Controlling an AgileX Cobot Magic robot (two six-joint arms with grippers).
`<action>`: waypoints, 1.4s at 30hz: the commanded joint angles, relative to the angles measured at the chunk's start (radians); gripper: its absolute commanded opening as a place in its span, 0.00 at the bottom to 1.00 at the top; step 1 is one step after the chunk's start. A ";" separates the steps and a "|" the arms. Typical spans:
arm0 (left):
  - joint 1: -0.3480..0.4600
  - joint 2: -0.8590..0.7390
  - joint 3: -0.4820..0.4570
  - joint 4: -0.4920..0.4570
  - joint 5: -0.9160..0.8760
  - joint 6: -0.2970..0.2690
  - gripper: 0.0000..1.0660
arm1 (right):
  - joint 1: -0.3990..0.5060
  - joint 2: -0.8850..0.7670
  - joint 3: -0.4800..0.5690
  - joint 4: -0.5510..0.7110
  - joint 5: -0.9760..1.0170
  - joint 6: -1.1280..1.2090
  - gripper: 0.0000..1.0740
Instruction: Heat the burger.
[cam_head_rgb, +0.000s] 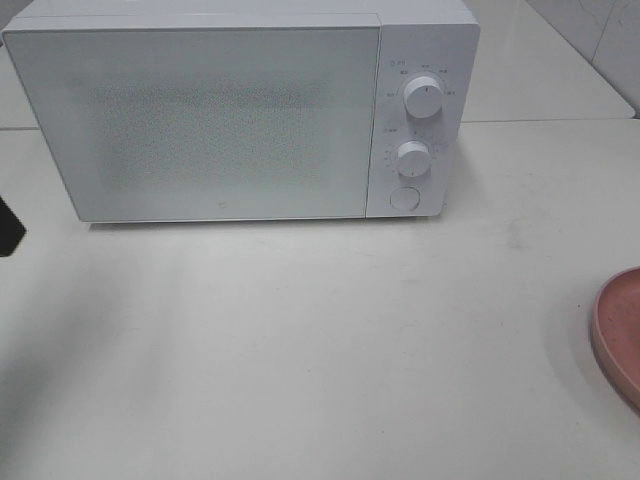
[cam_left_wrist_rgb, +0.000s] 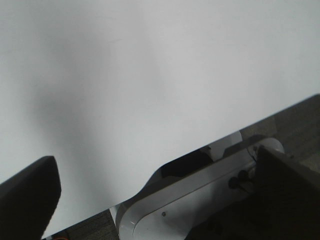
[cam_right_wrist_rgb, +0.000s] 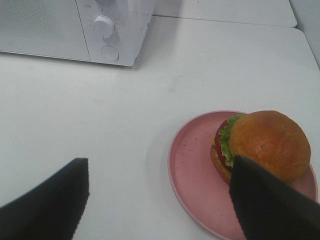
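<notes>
The burger (cam_right_wrist_rgb: 265, 145), with a domed tan bun, green lettuce and a red layer, lies tipped on a pink plate (cam_right_wrist_rgb: 195, 175) in the right wrist view. My right gripper (cam_right_wrist_rgb: 160, 205) hovers above the table, open. One of its fingers (cam_right_wrist_rgb: 270, 200) overlaps the burger's near side and the other stands well to the side over bare table. The high view shows only the plate's rim (cam_head_rgb: 620, 335) at the right edge, and the burger is out of that view. My left gripper (cam_left_wrist_rgb: 155, 200) is open and empty over the table's near edge.
A white microwave (cam_head_rgb: 230, 110) stands at the back with its door shut. Two knobs (cam_head_rgb: 423, 98) and a round button (cam_head_rgb: 404, 198) sit on its right panel. A dark part of the left arm (cam_head_rgb: 8, 228) shows at the left edge.
</notes>
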 joint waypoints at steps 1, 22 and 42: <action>0.067 -0.083 0.028 0.085 0.019 -0.100 0.93 | -0.004 -0.027 0.002 0.000 -0.012 -0.008 0.70; 0.072 -0.693 0.364 0.252 -0.040 -0.248 0.93 | -0.004 -0.027 0.002 0.000 -0.012 -0.008 0.70; 0.072 -1.240 0.457 0.278 -0.119 -0.250 0.93 | -0.004 -0.027 0.002 0.000 -0.012 -0.008 0.70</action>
